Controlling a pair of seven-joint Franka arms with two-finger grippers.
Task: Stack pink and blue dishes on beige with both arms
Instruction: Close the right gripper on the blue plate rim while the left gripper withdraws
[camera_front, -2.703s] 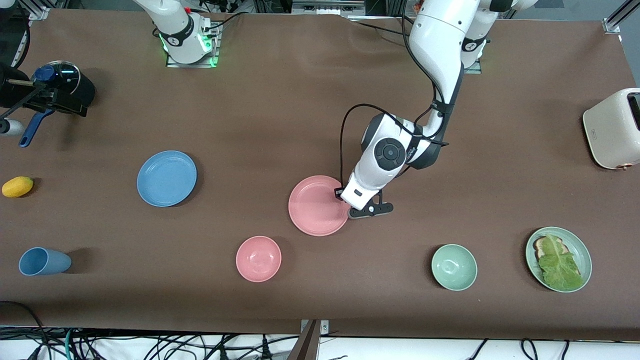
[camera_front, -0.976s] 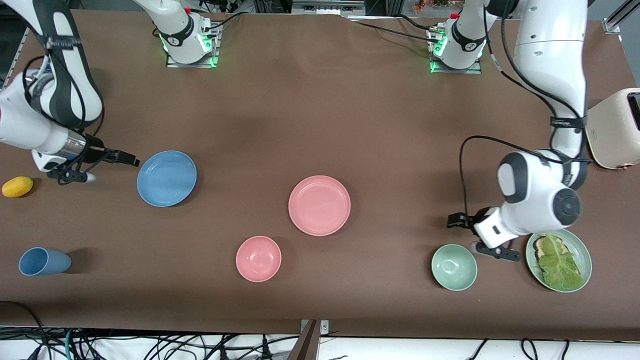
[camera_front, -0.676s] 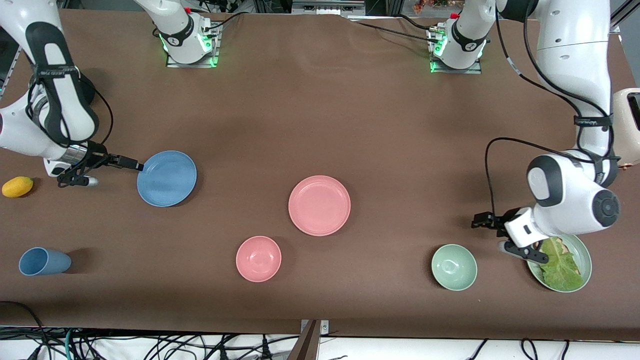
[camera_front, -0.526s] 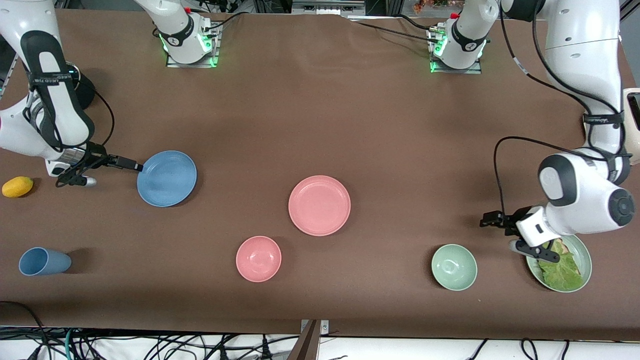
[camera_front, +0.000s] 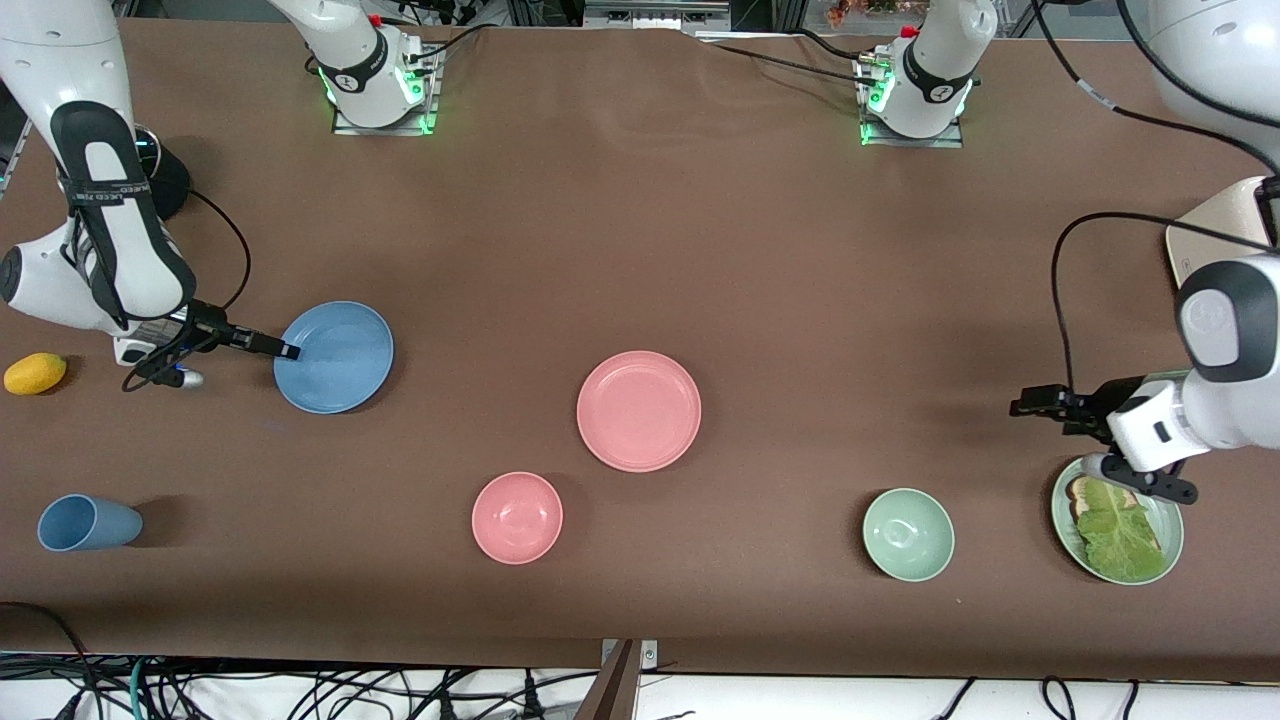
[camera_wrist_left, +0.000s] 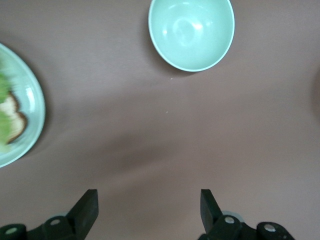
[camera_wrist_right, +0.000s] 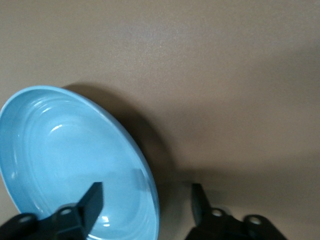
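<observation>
A brown cloth covers the long table (camera_front: 640, 200). The two arm bases sit along the top of the frame with green lights glowing at their feet, and a tangle of black cables (camera_front: 300, 690) runs under the bottom edge.

The blue plate (camera_front: 340, 362) lies at mid-height toward the right arm's end. The pink plate (camera_front: 638, 410) lies flat near the middle of the frame, well apart from it. Lower down sit a blue cup (camera_front: 85, 522), a small pink bowl (camera_front: 517, 517), a green bowl (camera_front: 908, 534) and a green plate (camera_front: 1172, 520) with toast and a lettuce leaf. A yellow fruit (camera_front: 35, 372) lies at the edge by the right arm, and a cream toaster (camera_front: 1215, 235) stands at the left arm's end. Nothing lies between the two plates.

The right gripper (camera_front: 240, 365) (camera_wrist_right: 146, 189) is low at the blue plate's (camera_wrist_right: 65, 150) rim. Its fingers are apart and straddle the rim, one over the plate and one outside it, not yet clamped.

The left gripper (camera_front: 1102, 452) (camera_wrist_left: 149, 197) hangs wide open and holds nothing, over bare cloth just above the green plate.

A second ago the right gripper stood just short of the blue plate, and the left gripper hovered beside the green bowl. Both plates lie where they were.
</observation>
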